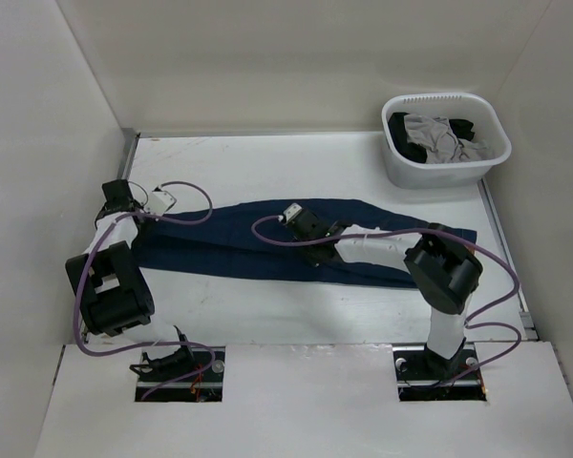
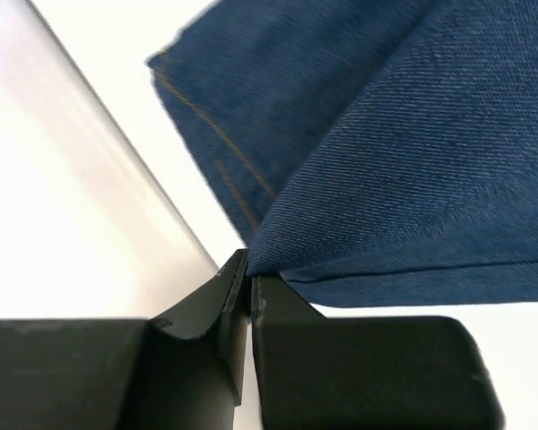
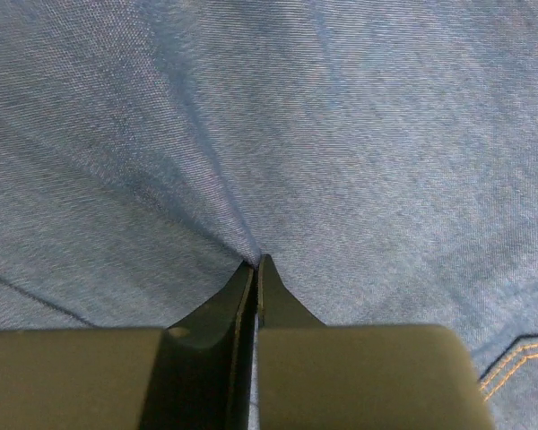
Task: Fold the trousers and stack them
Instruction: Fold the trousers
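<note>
While the trousers (image 1: pixel 229 243) lie stretched in a long dark-blue band across the white bench (image 1: pixel 267 162), both hands are pinched onto them. A white basket (image 1: pixel 446 170) stands at the far right corner of the bench, holding grey and black garments (image 1: pixel 437 134). The trousers lie nearer to the arms than the basket and to its left. Their closest end stops a little short of the basket's near wall, without touching it, and their other end is the part of the band farthest from the basket.

At that farthest end, the left hand (image 2: pixel 248 269) has its two black fingers pressed together on a corner of the denim. The cloth rises from the fingertips in a taut fold, and an edge with orange stitching lies on the bench behind it. A grey metal strip (image 2: pixel 117 188) runs along the bench edge on the side of this hand away from the basket.

About halfway along the band toward the basket, the right hand (image 3: pixel 254 265) is closed on the denim from above. Its fingertips meet with only a thin seam between them, and creases fan out from the pinch. A line of double orange stitching shows at the lower right of the right wrist view. Purple cables (image 1: pixel 186 218) loop over both arms.
</note>
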Controlling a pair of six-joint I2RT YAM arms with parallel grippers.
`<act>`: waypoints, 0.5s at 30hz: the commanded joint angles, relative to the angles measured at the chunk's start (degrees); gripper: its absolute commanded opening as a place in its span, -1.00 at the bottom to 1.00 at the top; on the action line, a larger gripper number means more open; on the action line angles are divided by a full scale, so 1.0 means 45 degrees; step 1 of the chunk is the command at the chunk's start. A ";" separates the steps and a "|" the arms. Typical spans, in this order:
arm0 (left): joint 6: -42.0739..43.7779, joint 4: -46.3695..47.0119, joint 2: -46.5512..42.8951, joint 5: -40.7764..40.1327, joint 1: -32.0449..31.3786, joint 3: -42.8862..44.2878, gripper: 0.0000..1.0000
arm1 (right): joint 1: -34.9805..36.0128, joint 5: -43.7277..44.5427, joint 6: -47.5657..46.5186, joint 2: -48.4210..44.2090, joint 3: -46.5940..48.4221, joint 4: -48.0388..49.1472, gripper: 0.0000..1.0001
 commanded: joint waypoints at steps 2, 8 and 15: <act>0.0431 0.0699 -0.0623 -0.0275 0.0135 0.0838 -1.00 | -0.0057 0.1225 -0.0508 -0.0953 -0.0332 0.0241 -1.00; 0.1349 0.1148 -0.1072 -0.0334 0.0388 0.1268 -1.00 | 0.0391 0.1443 -0.1269 -0.3002 -0.0859 -0.0207 -1.00; 0.2929 0.1111 -0.2614 -0.0333 0.0487 -0.0426 -0.96 | 0.1641 0.0137 -0.1584 -0.4041 -0.1951 -0.1126 -1.00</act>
